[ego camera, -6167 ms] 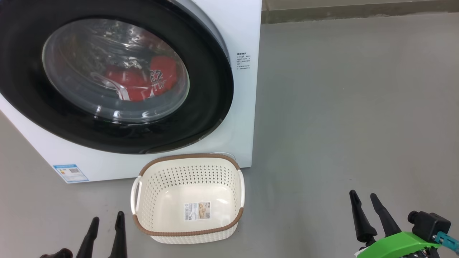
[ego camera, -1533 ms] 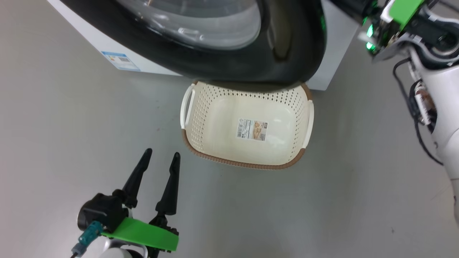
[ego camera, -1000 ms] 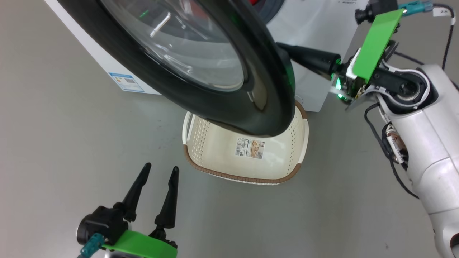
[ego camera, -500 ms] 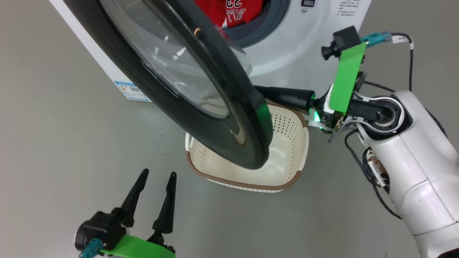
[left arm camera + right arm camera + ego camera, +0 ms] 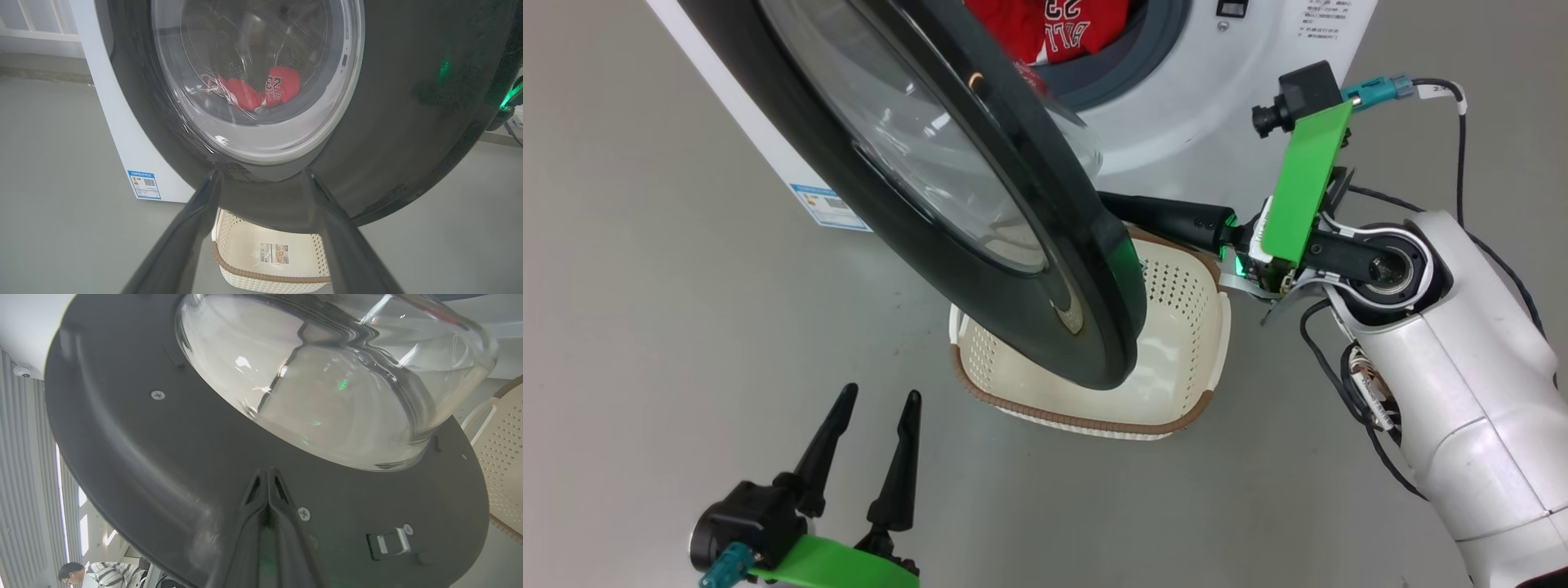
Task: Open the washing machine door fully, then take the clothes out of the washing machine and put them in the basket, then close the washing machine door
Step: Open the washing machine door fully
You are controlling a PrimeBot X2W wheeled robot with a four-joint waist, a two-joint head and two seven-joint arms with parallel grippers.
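**Door swung out, right gripper behind it**

We see the washing machine door (image 5: 980, 302) standing partly open, slanting across the centre of the head view above the basket (image 5: 1205, 327) on the floor. Our right gripper (image 5: 267, 475) is closed, fingers pressed together, with its tips at the door's dark inner face just below the glass bowl. Our left gripper (image 5: 880, 394) sits at lower left, fingers spread, holding nothing. The clothes (image 5: 1054, 28) lie in the drum of the washing machine (image 5: 1176, 114), top centre.

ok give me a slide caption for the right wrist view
Right arm's shut jaws against the inner face of the washing machine door, below its glass bowl; basket at the right edge.
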